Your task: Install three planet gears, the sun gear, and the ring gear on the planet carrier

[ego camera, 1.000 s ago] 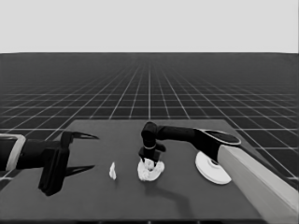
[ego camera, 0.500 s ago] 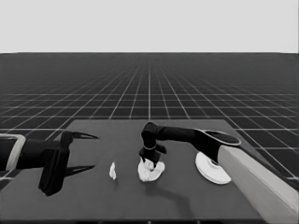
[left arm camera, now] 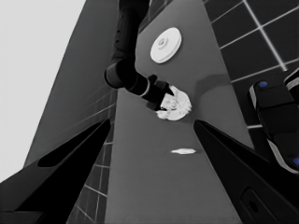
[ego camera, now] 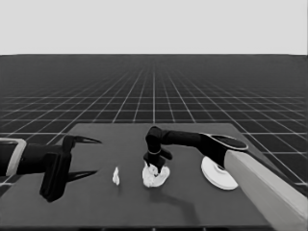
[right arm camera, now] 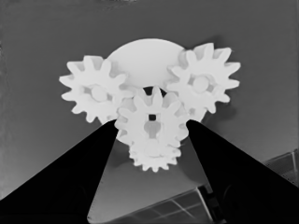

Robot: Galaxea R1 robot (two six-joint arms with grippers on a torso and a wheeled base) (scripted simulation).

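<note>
Gears (right arm camera: 152, 126) crowd smaller round part (right arm camera: 142, 58) under right pincer (right arm camera: 152, 128).

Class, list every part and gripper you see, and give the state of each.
left gripper: open, waiting at the left.
right gripper: shut on the centre gear.
centre gear: held over the middle of the smaller round part.
three outer gears: seated on the smaller round part.
larger round part: lying flat, not installed.
thin white piece: lying alone.
</note>
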